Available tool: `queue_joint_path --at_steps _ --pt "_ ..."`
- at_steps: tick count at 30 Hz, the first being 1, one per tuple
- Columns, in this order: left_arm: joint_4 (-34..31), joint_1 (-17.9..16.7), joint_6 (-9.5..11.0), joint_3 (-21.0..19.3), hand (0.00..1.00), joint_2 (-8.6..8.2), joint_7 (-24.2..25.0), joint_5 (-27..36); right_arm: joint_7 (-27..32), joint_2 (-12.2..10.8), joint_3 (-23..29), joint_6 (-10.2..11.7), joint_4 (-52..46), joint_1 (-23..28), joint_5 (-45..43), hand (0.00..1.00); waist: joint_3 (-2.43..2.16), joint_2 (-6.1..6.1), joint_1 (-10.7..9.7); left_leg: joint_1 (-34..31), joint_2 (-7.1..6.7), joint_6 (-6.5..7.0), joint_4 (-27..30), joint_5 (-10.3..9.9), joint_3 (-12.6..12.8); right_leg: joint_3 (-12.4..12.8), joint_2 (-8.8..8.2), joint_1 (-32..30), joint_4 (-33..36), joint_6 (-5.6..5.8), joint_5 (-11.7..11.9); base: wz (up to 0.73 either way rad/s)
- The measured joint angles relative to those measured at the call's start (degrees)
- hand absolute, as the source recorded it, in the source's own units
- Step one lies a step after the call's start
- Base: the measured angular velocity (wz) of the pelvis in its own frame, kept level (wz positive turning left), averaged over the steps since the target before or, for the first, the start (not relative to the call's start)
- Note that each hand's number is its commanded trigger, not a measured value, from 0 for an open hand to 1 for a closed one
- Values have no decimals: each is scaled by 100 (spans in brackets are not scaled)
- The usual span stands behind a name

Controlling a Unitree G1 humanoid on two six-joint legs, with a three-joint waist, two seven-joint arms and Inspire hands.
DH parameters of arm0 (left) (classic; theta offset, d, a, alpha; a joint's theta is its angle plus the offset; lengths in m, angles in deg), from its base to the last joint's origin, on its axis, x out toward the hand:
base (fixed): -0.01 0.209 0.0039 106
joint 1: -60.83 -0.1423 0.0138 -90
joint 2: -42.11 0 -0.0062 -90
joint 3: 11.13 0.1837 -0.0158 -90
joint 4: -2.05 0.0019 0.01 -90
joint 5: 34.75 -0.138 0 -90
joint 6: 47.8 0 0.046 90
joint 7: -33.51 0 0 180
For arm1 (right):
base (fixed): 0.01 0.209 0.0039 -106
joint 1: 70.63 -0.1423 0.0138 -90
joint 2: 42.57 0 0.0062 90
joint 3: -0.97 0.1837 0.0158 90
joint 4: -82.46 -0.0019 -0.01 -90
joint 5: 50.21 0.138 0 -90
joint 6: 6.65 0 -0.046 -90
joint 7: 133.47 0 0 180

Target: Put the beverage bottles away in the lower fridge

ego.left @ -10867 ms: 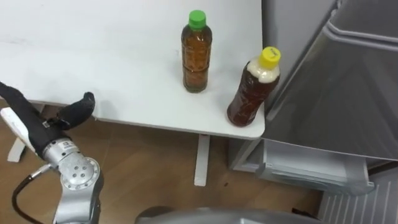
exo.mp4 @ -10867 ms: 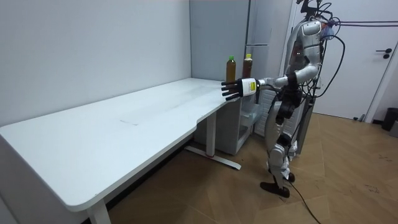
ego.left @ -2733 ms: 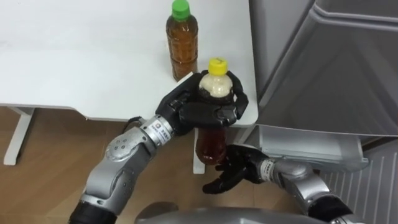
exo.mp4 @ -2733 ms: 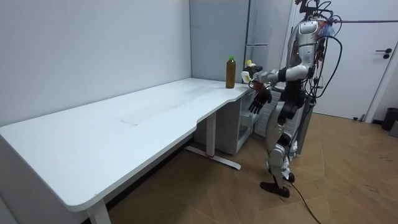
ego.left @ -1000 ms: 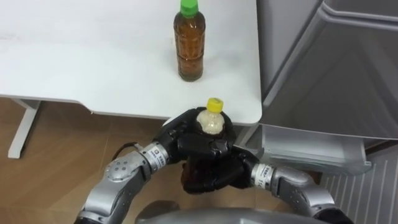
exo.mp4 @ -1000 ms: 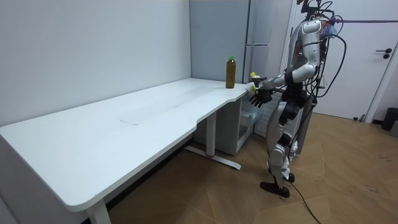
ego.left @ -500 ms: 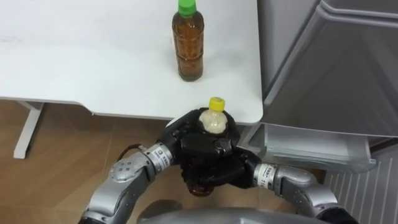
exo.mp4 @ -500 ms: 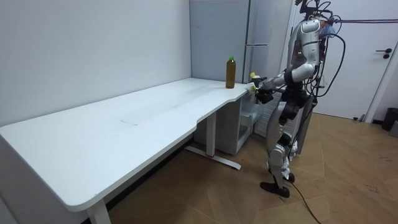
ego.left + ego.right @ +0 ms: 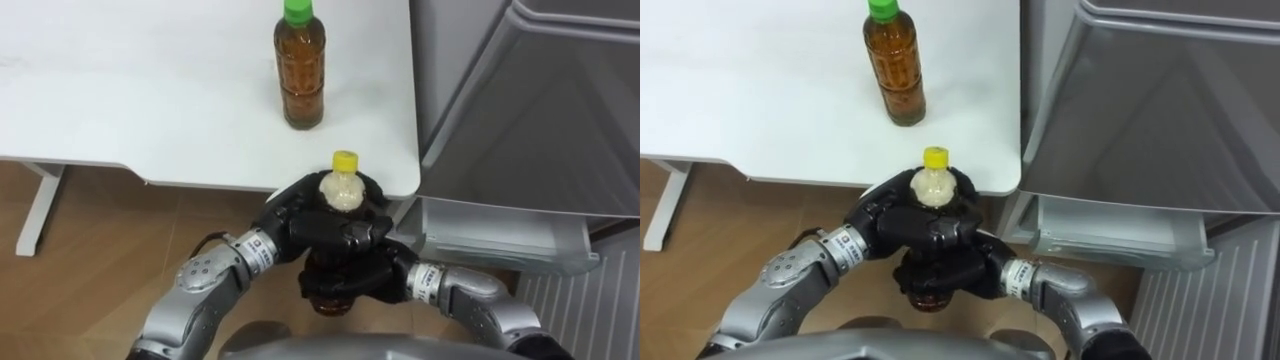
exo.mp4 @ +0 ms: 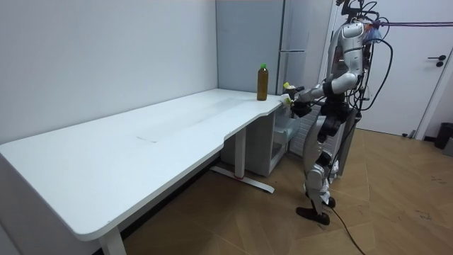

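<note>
A yellow-capped bottle [image 9: 345, 192] of dark drink is held upright in front of me, just off the table's near right corner. My left hand [image 9: 305, 222] is curled round its shoulder below the cap. My right hand [image 9: 358, 282] wraps its lower body from underneath, hiding most of the bottle. In the room view the same yellow-capped bottle [image 10: 287, 87] sits between both hands at table height. A green-capped bottle [image 9: 300, 70] of brown drink stands upright on the white table [image 9: 150, 100], a short way beyond my hands.
The grey fridge [image 9: 530, 110] stands right of the table, with its door swung open. Its lower drawer [image 9: 500, 240] is pulled out just right of my hands. Wooden floor lies below. I stand at the table's corner beside the fridge [image 10: 294, 42].
My right hand's fingers are closing round the bottle's lower body. The bottle stays in both hands at much the same place.
</note>
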Motion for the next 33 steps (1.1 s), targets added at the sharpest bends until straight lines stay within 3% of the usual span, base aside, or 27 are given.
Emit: queue_joint_path --at_steps 4,17,25,29,33 --pt "-2 2 1 -39 0 117 1 -8 -260 23 5 11 28 6 17 100 -5 -7 -8 0 6 -1 7 0 0 0 0 -1 8 0 0 0" --pt "-304 112 -7 -138 0 149 -17 -6 -306 33 2 -134 61 4 40 100 -24 31 -18 -19 6 -3 46 1 7 12 0 7 7 -1 1 0" --pt "-1468 211 47 -436 0 142 -159 -5 -246 113 40 -215 51 8 1 100 -65 102 -20 -8 10 -3 29 1 17 18 -9 -5 9 -1 1 0" --pt "-1864 238 167 -291 0 124 -184 -9 -123 159 -50 -333 57 32 -62 100 -62 85 -14 10 7 -3 -2 1 7 2 -12 4 9 -1 0 0" --pt "-1966 373 238 -290 0 141 -185 -11 -117 184 -54 -343 57 99 -72 100 -30 28 -8 9 13 -4 -7 1 2 -4 -7 1 8 -1 0 0"
